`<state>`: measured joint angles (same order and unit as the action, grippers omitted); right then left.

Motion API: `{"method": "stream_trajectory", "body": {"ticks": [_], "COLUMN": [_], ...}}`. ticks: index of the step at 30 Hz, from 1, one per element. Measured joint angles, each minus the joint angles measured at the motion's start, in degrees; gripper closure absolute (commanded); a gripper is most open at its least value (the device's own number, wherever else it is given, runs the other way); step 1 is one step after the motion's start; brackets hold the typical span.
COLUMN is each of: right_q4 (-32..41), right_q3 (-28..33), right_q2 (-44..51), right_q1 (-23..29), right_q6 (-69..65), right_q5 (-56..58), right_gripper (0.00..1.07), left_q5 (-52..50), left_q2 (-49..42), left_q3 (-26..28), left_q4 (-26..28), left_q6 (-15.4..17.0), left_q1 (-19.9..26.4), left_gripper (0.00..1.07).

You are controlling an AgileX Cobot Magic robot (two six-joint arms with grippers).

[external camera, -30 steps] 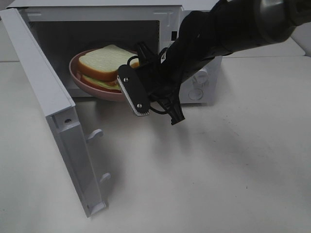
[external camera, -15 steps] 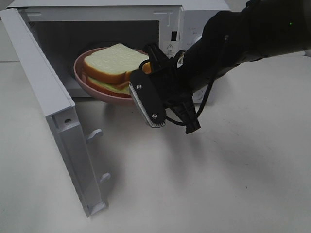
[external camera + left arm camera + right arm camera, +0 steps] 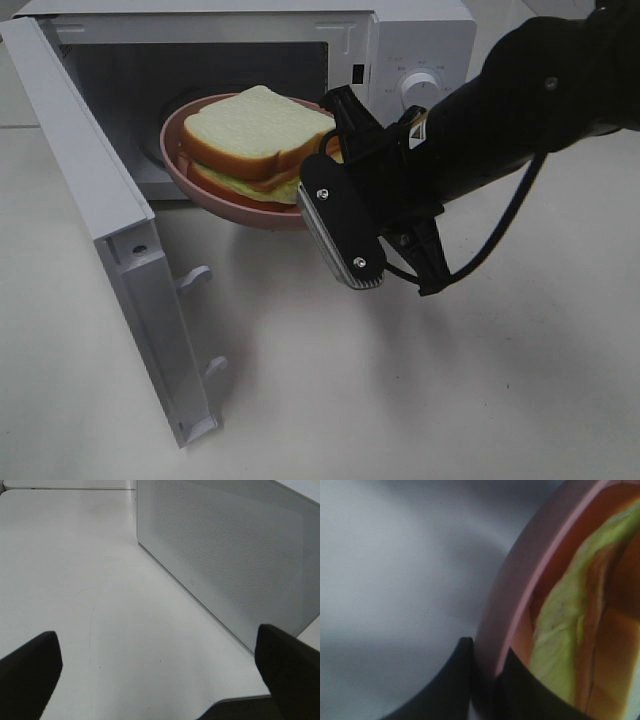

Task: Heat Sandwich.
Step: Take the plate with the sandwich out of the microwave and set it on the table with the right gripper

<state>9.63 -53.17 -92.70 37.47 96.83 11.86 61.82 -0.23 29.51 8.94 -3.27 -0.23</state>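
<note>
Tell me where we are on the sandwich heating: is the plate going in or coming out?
Direction can't be judged from this moment alone. Done: the microwave door stands wide open. In hand: the right gripper is shut on the rim of the pink plate, holding it with the sandwich at the cavity mouth, partly outside. The left gripper is open, empty, beside the door. Left: seat or withdraw the plate, close up.

Left gripper fingers spread wide above white table; microwave door just ahead.
</note>
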Motion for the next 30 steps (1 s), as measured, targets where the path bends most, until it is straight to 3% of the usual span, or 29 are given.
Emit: {"method": "stream_trajectory", "body": {"ticks": [15, 30], "right_q4": [-0.7, -13.6], "right_q3": [6.6, 9.7], "right_q2": [9.1, 19.9], "right_q1": [0.0, 0.0], "right_q6": [-1.0, -10.9], "right_q5": [0.5, 8.4], "right_gripper": [1.07, 1.07], "left_q5": [0.0, 0.0], "left_q2": [0.0, 0.0], "left_q3": [0.0, 0.0], "left_q4": [0.0, 0.0], "left_q6": [0.0, 0.0], "left_q1": [0.0, 0.0], "left_gripper": [0.09, 0.09]}}
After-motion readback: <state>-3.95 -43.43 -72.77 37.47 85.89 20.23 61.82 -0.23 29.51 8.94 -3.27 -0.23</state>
